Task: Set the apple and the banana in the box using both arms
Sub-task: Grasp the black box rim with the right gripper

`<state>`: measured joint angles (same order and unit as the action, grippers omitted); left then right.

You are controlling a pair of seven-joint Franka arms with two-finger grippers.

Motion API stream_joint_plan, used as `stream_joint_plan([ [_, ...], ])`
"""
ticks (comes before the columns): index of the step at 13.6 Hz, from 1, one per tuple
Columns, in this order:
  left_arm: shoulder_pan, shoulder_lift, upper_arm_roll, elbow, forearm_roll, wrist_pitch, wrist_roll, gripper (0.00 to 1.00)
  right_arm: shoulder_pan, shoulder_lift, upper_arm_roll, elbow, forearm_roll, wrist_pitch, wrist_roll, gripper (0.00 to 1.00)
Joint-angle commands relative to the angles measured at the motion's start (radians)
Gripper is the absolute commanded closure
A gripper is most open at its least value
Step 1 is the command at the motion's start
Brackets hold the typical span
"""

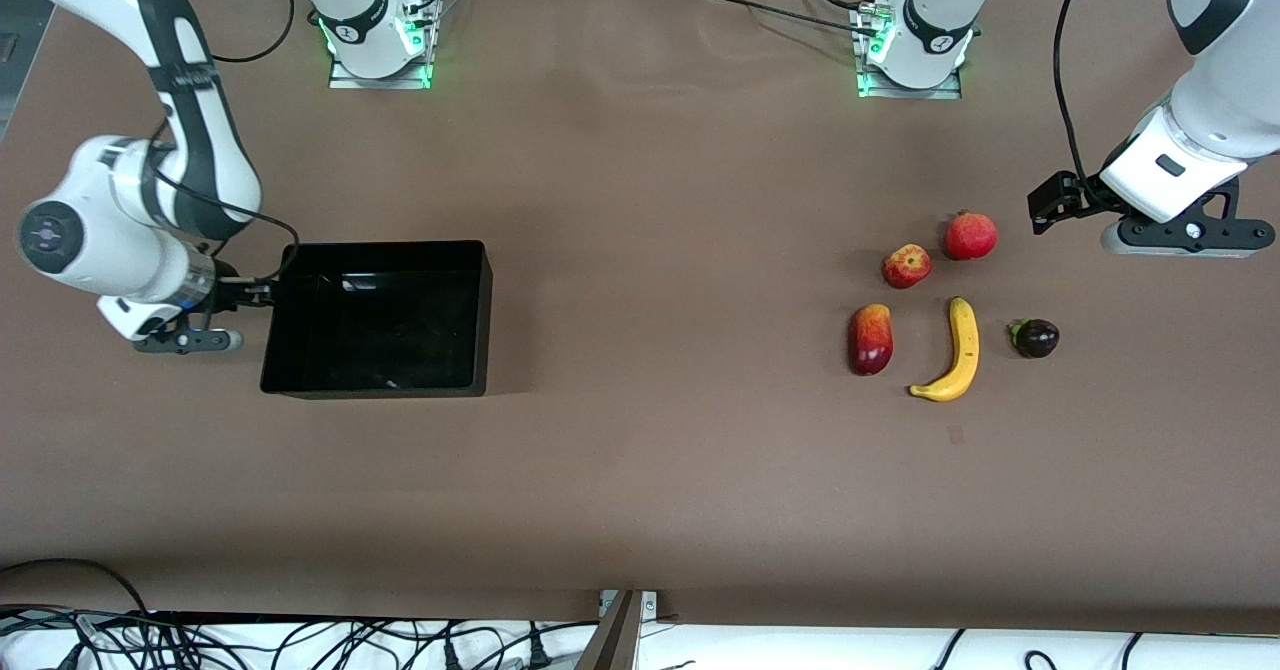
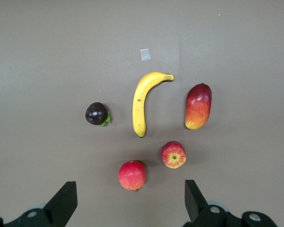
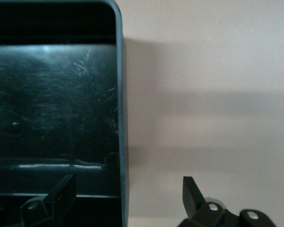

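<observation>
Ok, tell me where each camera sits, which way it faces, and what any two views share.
Front view: high across the table, facing both bases; shows both arms, the box, the fruit.
Left wrist view: on the left arm, looking down on banana and apple; left gripper open, its fingertips showing.
Right wrist view: on the right arm, looking down at the box wall; right gripper open, straddling it.
Shared: front and left wrist both show all five fruits; front and right wrist share the box.
</observation>
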<state>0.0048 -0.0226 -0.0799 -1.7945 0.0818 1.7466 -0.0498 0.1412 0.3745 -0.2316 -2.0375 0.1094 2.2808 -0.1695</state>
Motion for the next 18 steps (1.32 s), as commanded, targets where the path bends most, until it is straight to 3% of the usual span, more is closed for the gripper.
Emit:
stream_joint_plan([
  [1, 0.006, 0.015, -0.006, 0.033, 0.010, -0.015, 0.022, 0.00, -0.005, 0.015, 0.006, -0.039, 0.030, 0.052, -0.001, 0.37],
  [3, 0.004, 0.016, -0.006, 0.033, 0.010, -0.015, 0.022, 0.00, -0.003, 0.015, 0.008, -0.038, 0.030, 0.048, -0.002, 0.90],
  [4, 0.004, 0.016, -0.006, 0.033, 0.010, -0.013, 0.022, 0.00, -0.003, 0.015, 0.008, -0.033, 0.032, 0.042, 0.002, 1.00],
  [7, 0.004, 0.016, -0.006, 0.033, 0.010, -0.015, 0.022, 0.00, 0.003, 0.004, 0.015, 0.015, 0.030, -0.015, -0.021, 1.00],
  [10, 0.004, 0.016, -0.006, 0.033, 0.010, -0.013, 0.022, 0.00, 0.018, 0.000, 0.080, 0.184, 0.032, -0.183, 0.013, 1.00],
  [12, 0.004, 0.016, -0.006, 0.033, 0.010, -0.013, 0.022, 0.00, 0.079, 0.009, 0.087, 0.299, 0.029, -0.286, 0.085, 1.00],
  [15, 0.004, 0.016, -0.006, 0.035, 0.010, -0.013, 0.022, 0.00, 0.199, 0.044, 0.089, 0.402, 0.035, -0.334, 0.221, 1.00],
  [18, 0.004, 0.016, -0.006, 0.035, 0.009, -0.013, 0.022, 0.00, 0.288, 0.134, 0.163, 0.491, 0.186, -0.320, 0.368, 1.00],
])
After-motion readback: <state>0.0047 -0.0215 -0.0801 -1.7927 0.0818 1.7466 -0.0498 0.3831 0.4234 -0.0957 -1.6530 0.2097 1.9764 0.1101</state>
